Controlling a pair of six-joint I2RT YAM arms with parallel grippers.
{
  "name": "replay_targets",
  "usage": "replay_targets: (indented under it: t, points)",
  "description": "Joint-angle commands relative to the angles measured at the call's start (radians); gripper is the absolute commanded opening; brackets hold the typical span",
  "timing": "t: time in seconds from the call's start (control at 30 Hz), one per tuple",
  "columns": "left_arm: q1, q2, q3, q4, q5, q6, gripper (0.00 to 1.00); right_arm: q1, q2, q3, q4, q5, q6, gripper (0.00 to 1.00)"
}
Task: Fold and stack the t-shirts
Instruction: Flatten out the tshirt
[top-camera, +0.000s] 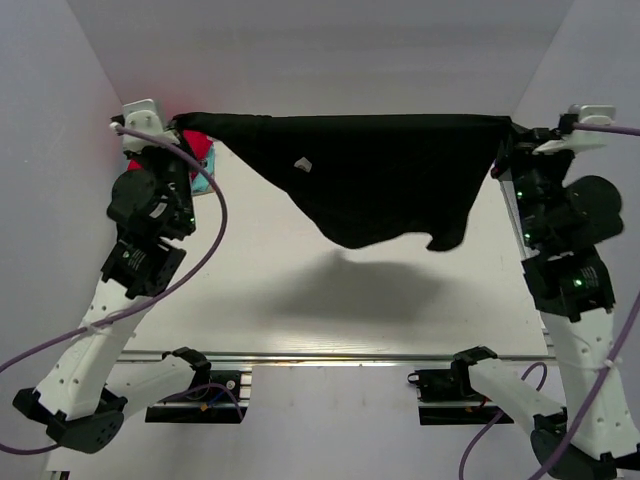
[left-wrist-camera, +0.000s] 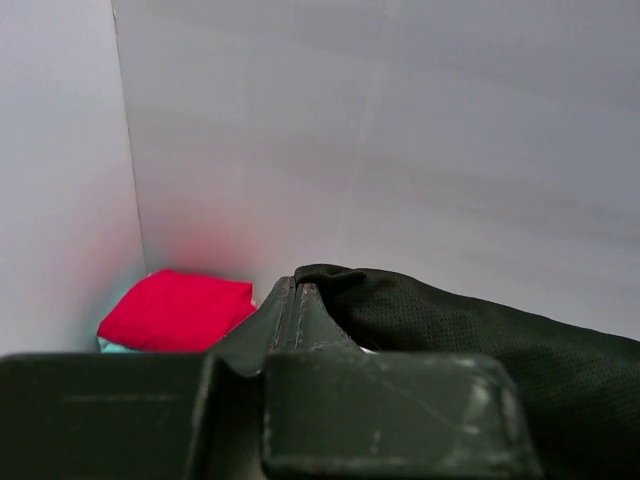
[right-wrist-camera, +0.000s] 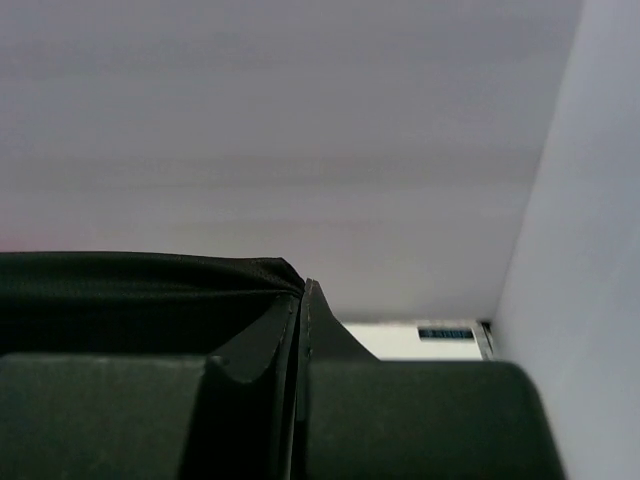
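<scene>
A large black t-shirt (top-camera: 360, 175) hangs stretched in the air between both arms, its lower edge sagging above the table. My left gripper (top-camera: 180, 124) is shut on its left corner; in the left wrist view (left-wrist-camera: 292, 285) the black cloth (left-wrist-camera: 470, 340) runs off to the right of the shut jaws. At the far right, my right gripper (top-camera: 510, 127) is shut on the other corner, and the right wrist view (right-wrist-camera: 302, 290) has the cloth (right-wrist-camera: 140, 290) on the left. A folded red t-shirt (left-wrist-camera: 178, 310) lies on a teal one (left-wrist-camera: 110, 345) in the far left corner (top-camera: 200, 152).
White walls close in the table (top-camera: 300, 300) at the left, back and right. The shirt's shadow falls on the middle of the tabletop. A metal rail (top-camera: 330, 357) runs along the near edge by the arm bases. A small label (right-wrist-camera: 445, 333) sits at the far right corner.
</scene>
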Motion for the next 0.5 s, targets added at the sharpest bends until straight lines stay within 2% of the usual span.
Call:
replay_targets:
  t: [0.0, 0.17, 0.37, 0.47]
  points:
    - [0.02, -0.083, 0.073, -0.004, -0.063, 0.043, 0.0, -0.021, -0.046, 0.113, -0.014, -0.037, -0.047, 0.0]
    - [0.02, -0.141, 0.137, -0.038, -0.029, 0.053, 0.0, -0.018, -0.104, 0.153, -0.036, -0.116, -0.053, 0.0]
    - [0.02, -0.19, 0.172, -0.088, 0.081, 0.042, 0.0, -0.021, -0.161, 0.166, -0.065, -0.269, -0.032, 0.0]
    - [0.02, -0.218, 0.182, -0.116, 0.149, 0.021, 0.0, -0.021, -0.179, 0.147, -0.06, -0.292, -0.017, 0.0]
